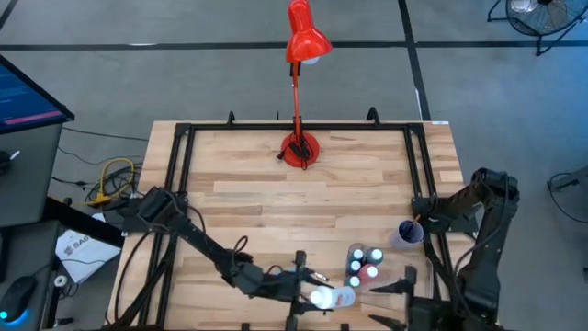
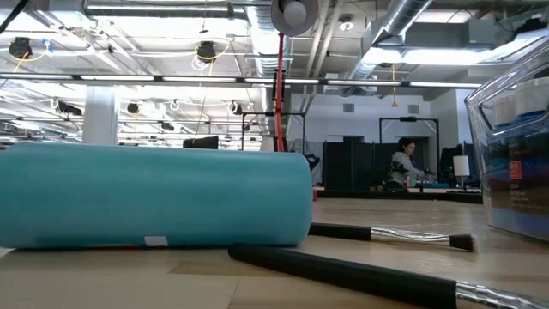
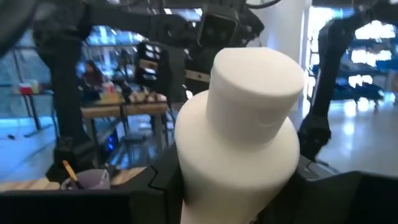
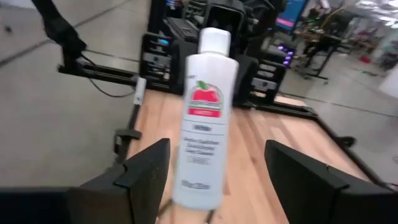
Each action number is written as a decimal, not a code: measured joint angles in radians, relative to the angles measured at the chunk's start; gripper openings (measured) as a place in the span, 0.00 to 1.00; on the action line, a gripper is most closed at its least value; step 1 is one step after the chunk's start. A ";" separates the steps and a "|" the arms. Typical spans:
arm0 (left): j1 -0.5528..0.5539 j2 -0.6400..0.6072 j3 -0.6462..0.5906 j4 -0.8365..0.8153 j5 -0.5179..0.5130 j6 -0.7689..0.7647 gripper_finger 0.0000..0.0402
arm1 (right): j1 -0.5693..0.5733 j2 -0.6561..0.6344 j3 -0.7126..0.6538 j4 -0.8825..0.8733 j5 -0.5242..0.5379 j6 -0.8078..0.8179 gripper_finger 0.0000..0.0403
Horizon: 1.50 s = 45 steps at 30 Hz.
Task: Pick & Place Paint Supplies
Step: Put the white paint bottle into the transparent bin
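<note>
A white paint bottle with a white cap and a red-marked label is held about upright, well above the table's near edge. My left gripper reaches in from the left and is shut on it. My right gripper is open and faces the bottle from the right, its fingers apart on either side of it and short of it. Several capped paint bottles stand in a clear tray. A teal tube and two dark brushes lie on the table. My left gripper pinches the bottle's body below the shoulder between its two fingers, which come in about level from the table's left. The bottle is held cap up, slightly tilted. Its lower end is well clear of the table.
A lilac cup stands just beyond the tray by the right arm. A red desk lamp stands at the far middle. Black frame rails run along the table's left, right and far sides. Bare wood lies between the lamp and the grippers.
</note>
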 joint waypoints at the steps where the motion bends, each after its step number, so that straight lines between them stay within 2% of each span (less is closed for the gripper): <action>1: 0.010 0.000 0.016 -0.039 0.019 -0.008 0.33 | 0.008 0.000 0.000 -0.042 0.021 0.038 0.63; 5: 0.042 0.028 0.087 -0.112 0.071 -0.028 0.33 | 0.021 0.000 0.000 -0.216 0.053 0.232 0.63; 10: 0.066 0.092 0.168 -0.152 0.122 -0.040 0.34 | 0.006 0.006 0.000 -0.333 0.014 0.374 0.63; 14: 0.071 0.107 0.183 -0.177 0.111 -0.034 0.34 | -0.019 0.015 -0.001 -0.274 -0.159 0.316 0.63; 18: 0.070 0.090 0.186 -0.202 0.095 -0.018 0.35 | -0.039 0.015 -0.001 -0.144 -0.319 0.181 0.63; 23: 0.073 0.038 0.186 -0.243 0.092 0.025 0.35 | -0.030 0.010 0.010 -0.039 -0.329 0.070 0.63; 31: 0.138 -0.011 0.186 -0.362 0.115 0.031 0.35 | -0.007 0.006 0.038 -0.044 -0.328 0.116 0.63; 34: 0.163 -0.022 0.186 -0.364 0.155 0.052 0.35 | -0.020 0.004 0.053 0.018 -0.316 0.162 0.63; 35: 0.169 -0.025 0.186 -0.366 0.167 0.059 0.35 | -0.024 -0.001 0.066 0.026 -0.360 0.109 0.63; 41: 0.215 -0.037 0.186 -0.356 0.304 0.057 0.35 | -0.061 0.013 0.075 0.196 -0.837 -0.250 0.63; 45: 0.240 -0.037 0.186 -0.370 0.360 0.045 0.35 | -0.101 0.037 0.076 0.235 -1.031 -0.262 0.63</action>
